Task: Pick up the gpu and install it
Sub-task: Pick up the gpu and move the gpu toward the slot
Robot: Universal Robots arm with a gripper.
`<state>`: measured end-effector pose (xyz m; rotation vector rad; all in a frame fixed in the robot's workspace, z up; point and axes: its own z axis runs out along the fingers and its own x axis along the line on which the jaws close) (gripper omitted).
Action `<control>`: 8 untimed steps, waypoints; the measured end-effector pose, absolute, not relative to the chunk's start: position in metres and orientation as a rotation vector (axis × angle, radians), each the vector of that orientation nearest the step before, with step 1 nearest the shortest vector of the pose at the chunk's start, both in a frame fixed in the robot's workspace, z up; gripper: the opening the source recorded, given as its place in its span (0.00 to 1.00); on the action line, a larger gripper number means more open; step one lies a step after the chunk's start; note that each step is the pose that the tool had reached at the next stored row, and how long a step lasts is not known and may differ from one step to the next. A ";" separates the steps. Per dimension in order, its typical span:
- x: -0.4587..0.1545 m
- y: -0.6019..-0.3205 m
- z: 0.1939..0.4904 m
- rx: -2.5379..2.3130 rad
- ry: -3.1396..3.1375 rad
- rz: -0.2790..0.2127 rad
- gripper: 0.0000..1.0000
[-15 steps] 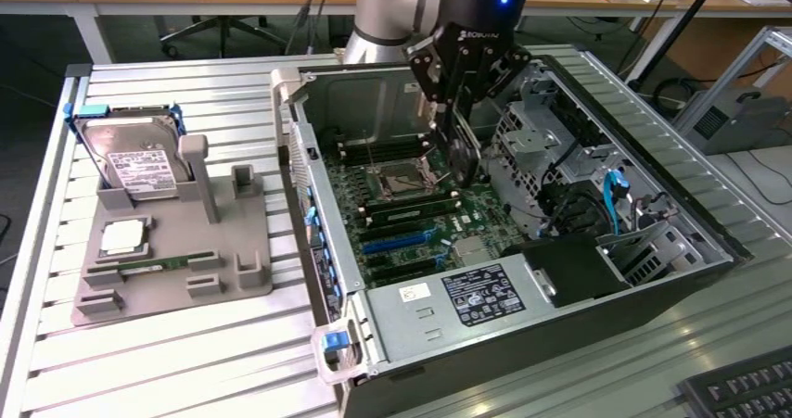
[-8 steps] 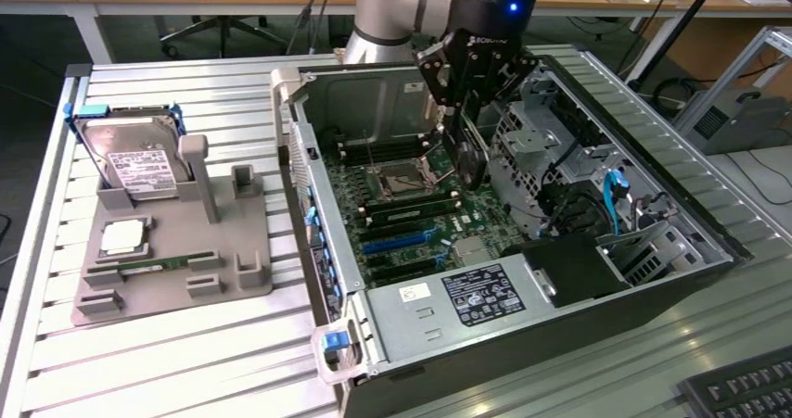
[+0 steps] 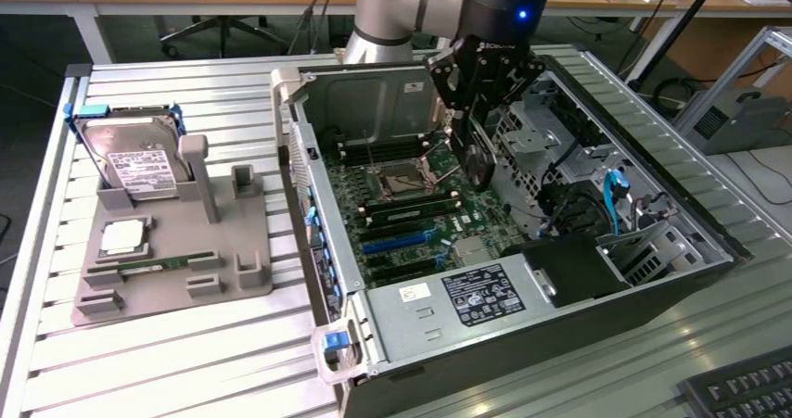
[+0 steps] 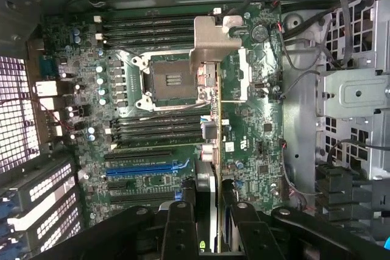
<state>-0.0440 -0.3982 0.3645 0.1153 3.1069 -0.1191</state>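
Exterior view: the pincer [image 3: 477, 112] hangs inside the open computer case [image 3: 292, 149], pinching the graphics card [image 3: 480, 163] on edge. The card hangs straight below the pincer, over the motherboard [image 3: 415, 228]. In the wrist view, the card's silvery bracket [image 4: 212, 38] juts beyond the fingers [image 4: 181, 226], beside the processor socket [image 4: 172, 80].

On the surface [image 3: 185, 362], the open case [image 3: 371, 94] sits at the exterior view's right and the holder [image 3: 236, 242] at its left. The hard drive [image 3: 136, 163] stands at the holder's far end; the memory stick [image 3: 155, 265] lies nearer the camera. My gripper [image 3: 474, 112] hangs over the case, the gpu [image 4: 213, 38] clamped in it, edge-down above the motherboard [image 3: 396, 214].
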 end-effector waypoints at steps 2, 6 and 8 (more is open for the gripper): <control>-0.042 -0.398 0.363 0.115 3.107 -0.120 0.27; -0.041 -0.398 0.363 0.115 3.107 -0.121 0.27; -0.041 -0.398 0.363 0.115 3.107 -0.121 0.27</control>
